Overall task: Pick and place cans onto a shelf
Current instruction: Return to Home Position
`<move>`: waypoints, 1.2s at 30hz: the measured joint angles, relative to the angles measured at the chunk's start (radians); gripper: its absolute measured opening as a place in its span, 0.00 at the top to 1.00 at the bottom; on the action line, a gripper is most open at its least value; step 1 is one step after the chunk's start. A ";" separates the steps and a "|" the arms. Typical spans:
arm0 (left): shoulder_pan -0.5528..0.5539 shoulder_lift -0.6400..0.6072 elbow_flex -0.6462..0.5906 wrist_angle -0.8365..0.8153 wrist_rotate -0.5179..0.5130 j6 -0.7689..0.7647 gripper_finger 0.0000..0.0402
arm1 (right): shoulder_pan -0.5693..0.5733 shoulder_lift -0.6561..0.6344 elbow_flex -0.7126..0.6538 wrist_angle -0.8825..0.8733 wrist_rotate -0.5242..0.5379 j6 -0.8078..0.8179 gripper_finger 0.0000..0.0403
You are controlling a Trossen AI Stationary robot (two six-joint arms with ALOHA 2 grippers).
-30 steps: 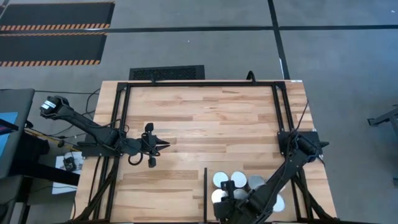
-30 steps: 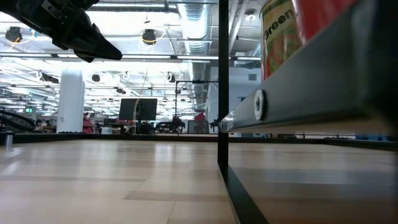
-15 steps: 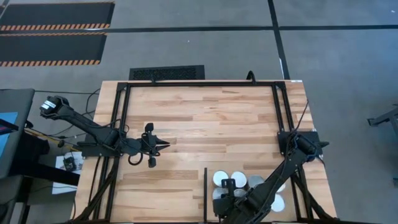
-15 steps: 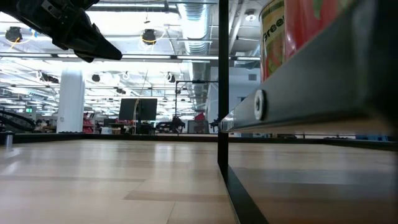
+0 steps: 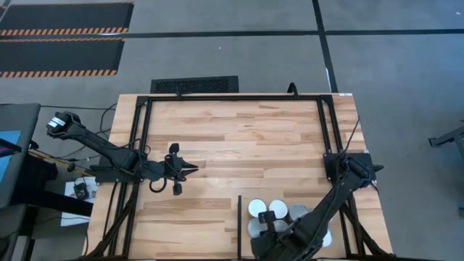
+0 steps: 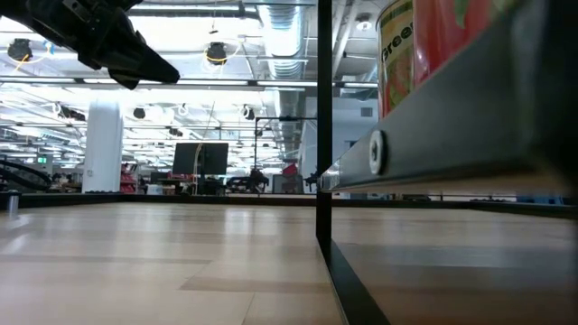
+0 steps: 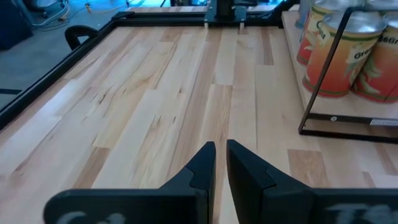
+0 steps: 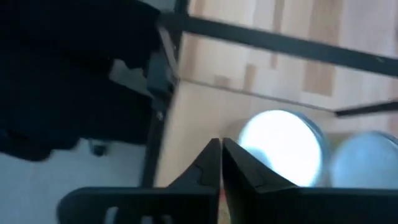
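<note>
The table point(image 5: 232, 130) is the biggest thing on my screen. On its open wood, on the left arm's side of the divider bar point(image 5: 240, 217), I see no can standing or lying. The shelf point(image 5: 308, 198) lies on the other side of that bar, touching it, and every can in view is there. I judge the placing done, or as good as done. What is left looks to be only lifting the right arm clear and parking it. I cannot count all eight, since that arm lies across the cluster in the high view.

The right arm reaches in over the shelf. The right gripper point(image 5: 270, 219) hangs above the cans point(image 5: 257, 209), just beside the divider bar, with its fingers pressed together to a hairline and nothing between them. The left gripper point(image 5: 190, 168) hovers well apart from the divider bar, over open wood, its fingers likewise drawn together and empty.

The cans stand upright near the bar, packed so that they touch one another. From above they are round, bright silver-white tops. The left wrist view shows orange labels with green lettering behind thin black frame tubing point(image 7: 348, 137), and the low view catches one label reading "Green". I see no tipped can and no dent, as far as these views let me tell
</note>
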 joint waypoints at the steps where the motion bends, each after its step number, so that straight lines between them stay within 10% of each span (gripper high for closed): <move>1: 0.000 0.000 0.000 0.005 0.000 0.000 0.92 | 0.000 -0.001 0.011 -0.032 0.002 -0.005 0.93; 17: 0.000 0.000 0.000 0.057 0.021 0.078 1.00 | -0.152 -0.107 -0.004 -0.197 0.125 -0.242 0.99; 24: 0.039 0.000 -0.017 0.168 0.094 0.149 1.00 | -0.224 -0.362 -0.328 0.187 0.145 -0.448 0.99; 36: 0.284 -0.009 -0.286 0.678 0.393 0.189 1.00 | -0.545 -0.809 -1.069 1.027 -0.187 -0.718 1.00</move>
